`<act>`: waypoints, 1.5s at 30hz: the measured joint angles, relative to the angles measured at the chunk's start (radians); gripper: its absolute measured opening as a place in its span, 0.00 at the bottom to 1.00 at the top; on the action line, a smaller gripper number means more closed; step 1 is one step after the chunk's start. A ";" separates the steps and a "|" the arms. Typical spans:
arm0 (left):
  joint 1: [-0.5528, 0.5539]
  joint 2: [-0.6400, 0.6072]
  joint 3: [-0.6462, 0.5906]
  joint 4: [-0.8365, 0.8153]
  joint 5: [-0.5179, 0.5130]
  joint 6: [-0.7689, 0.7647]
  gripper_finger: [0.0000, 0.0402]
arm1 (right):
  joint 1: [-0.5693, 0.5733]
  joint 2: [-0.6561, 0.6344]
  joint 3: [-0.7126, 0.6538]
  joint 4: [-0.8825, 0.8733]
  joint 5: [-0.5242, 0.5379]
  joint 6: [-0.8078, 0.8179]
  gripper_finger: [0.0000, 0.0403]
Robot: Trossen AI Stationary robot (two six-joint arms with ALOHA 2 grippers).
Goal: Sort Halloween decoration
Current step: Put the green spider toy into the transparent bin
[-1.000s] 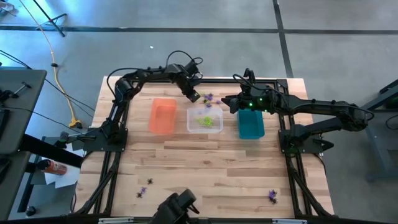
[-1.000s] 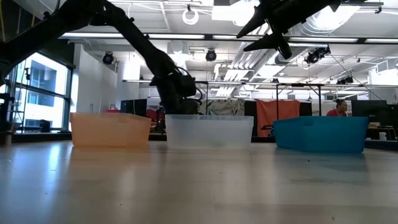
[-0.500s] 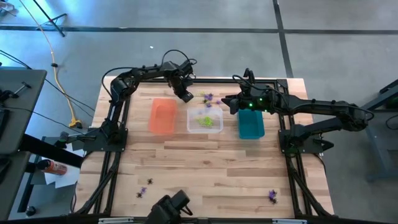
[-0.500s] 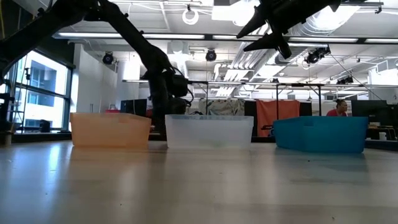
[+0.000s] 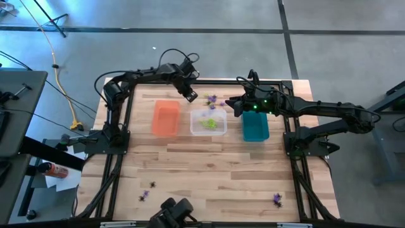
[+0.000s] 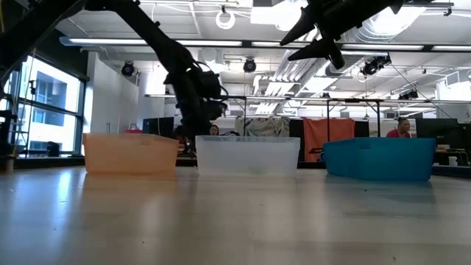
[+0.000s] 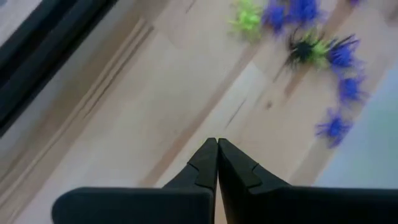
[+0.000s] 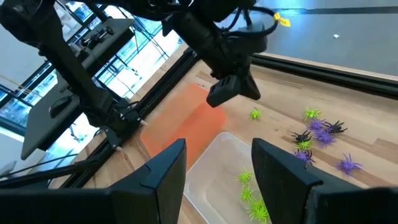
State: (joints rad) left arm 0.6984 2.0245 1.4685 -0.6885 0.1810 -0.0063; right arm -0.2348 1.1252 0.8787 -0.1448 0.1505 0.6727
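Left end effector (image 5: 192, 96) fully closed, empty, above table (image 5: 209, 171) upper centre, beside loose spiders (image 5: 212, 101). Right end effector (image 5: 230, 105) parted, empty, over clear bin (image 5: 193, 124). Recommend opening left fingers before descending on one spider.

Pale wooden table (image 5: 209, 171), translucent plastic bin (image 5: 209, 121)

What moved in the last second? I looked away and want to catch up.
The left pincer, shut and empty, drew back from the spiders behind the clear bin toward the table's far left, now beyond the gap between the orange bin and clear bin. The right pincer, open, kept hovering; bins and spiders stayed put.
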 joint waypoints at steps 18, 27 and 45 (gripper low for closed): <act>-0.027 0.013 0.000 -0.016 -0.049 0.064 0.47 | 0.000 0.002 0.000 -0.001 0.012 0.000 0.44; -0.053 0.077 0.000 -0.009 -0.077 0.063 0.51 | 0.000 0.002 0.000 -0.001 0.027 0.000 0.44; -0.011 0.046 0.000 -0.006 -0.105 0.098 0.01 | 0.000 0.002 0.000 -0.010 0.028 -0.017 0.44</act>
State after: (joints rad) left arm 0.6871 2.0703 1.4681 -0.6946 0.0762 0.0922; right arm -0.2350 1.1275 0.8787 -0.1543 0.1783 0.6553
